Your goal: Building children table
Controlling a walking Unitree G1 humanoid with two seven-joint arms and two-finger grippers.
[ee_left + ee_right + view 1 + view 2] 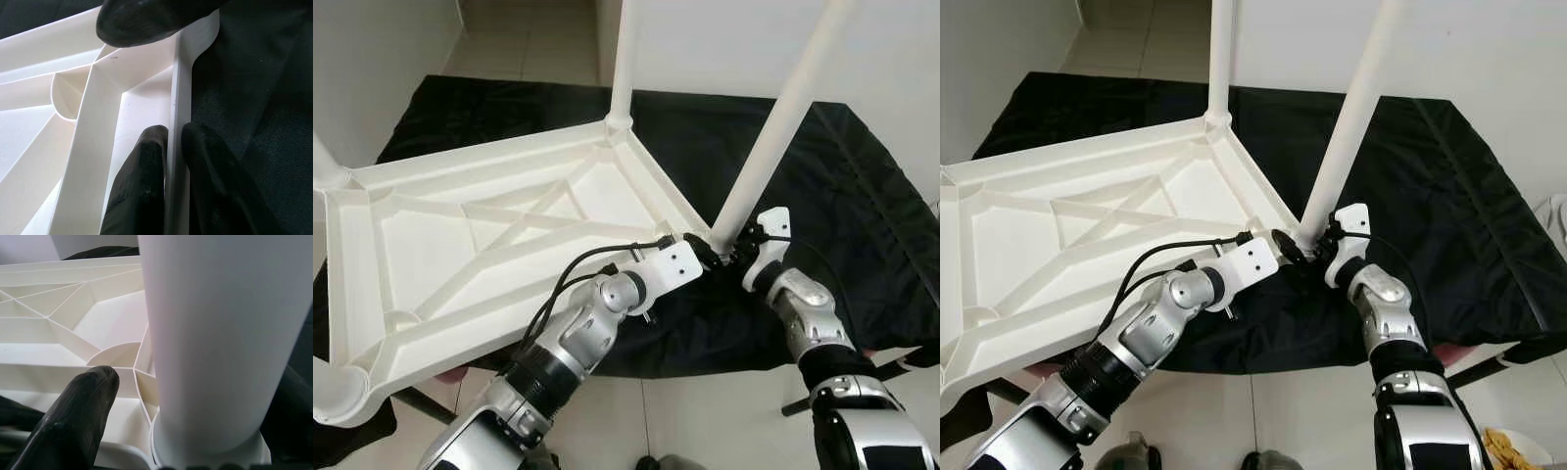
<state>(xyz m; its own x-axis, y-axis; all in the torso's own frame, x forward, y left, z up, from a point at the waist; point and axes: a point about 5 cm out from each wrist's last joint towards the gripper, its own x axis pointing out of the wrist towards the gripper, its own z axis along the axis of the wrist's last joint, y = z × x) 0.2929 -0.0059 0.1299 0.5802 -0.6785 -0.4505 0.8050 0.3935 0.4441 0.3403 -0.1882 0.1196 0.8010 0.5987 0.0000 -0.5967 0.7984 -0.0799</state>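
**Last leg going in on the kids' table: why it's held like this**

The white plastic tabletop (499, 245) is lying upside down on a black cloth (822, 186) spread over a work table, ribs facing up. That makes sense, since the leg sockets are on the underside and you can only push legs in from above.

The left gripper (171, 147) is pinched on the tabletop's rim right at the near corner, one finger inside the wall and one outside. My read is it's there to pin the top so it doesn't skate around on the cloth while the leg is worked.

The right gripper (1317, 250) is at the base of the tilted leg (773, 127), which sits in or on that corner socket. One finger (78, 416) shows beside the leg, but I honestly can't tell whether the gripper is clamped on it or just braced against it.

The back leg (625, 59) stands straight in its corner, so it looks seated. The tilted one probably needs straightening before it presses home.
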